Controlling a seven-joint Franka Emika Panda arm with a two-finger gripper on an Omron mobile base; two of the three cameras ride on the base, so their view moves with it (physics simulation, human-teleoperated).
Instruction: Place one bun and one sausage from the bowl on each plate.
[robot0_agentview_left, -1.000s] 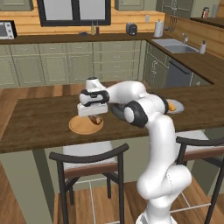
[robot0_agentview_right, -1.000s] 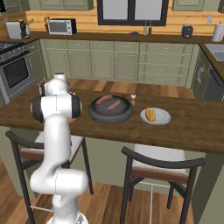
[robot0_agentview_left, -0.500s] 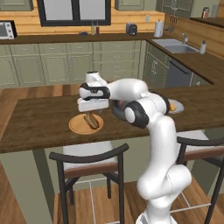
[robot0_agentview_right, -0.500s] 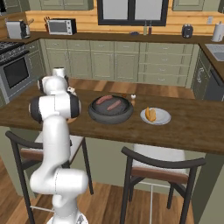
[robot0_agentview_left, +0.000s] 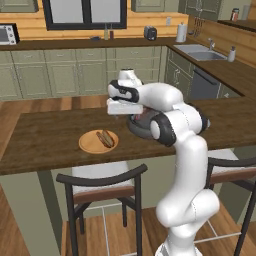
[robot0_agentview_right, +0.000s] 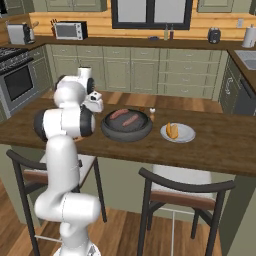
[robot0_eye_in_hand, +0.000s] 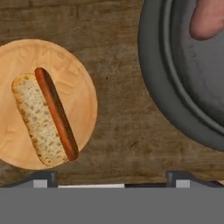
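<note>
My gripper (robot0_eye_in_hand: 111, 180) is open and holds nothing; it hovers above the wooden counter between a tan plate (robot0_eye_in_hand: 81, 83) and the dark grey bowl (robot0_eye_in_hand: 154, 74). On that plate a bun (robot0_eye_in_hand: 35, 120) lies with a sausage (robot0_eye_in_hand: 56, 113) pressed along its side. From the left, the gripper (robot0_agentview_left: 121, 115) hangs up and right of this plate (robot0_agentview_left: 84, 145), close to the bowl (robot0_agentview_left: 138, 125). Two sausages (robot0_agentview_right: 119, 114) (robot0_agentview_right: 131, 120) rest in the bowl (robot0_agentview_right: 112, 134). A second, paler plate (robot0_agentview_right: 186, 135) right of the bowl carries one bun (robot0_agentview_right: 172, 130).
A small shaker (robot0_agentview_right: 151, 114) stands just behind the bowl. Two dark stools (robot0_agentview_left: 102, 186) (robot0_agentview_right: 182, 192) sit at the counter's near edge. Bare wooden counter stretches left of the tan plate and right of the pale one.
The gripper opened and let the sausage go onto the tan plate beside the bun. It then rose and shifted away from the plate toward the bowl.
</note>
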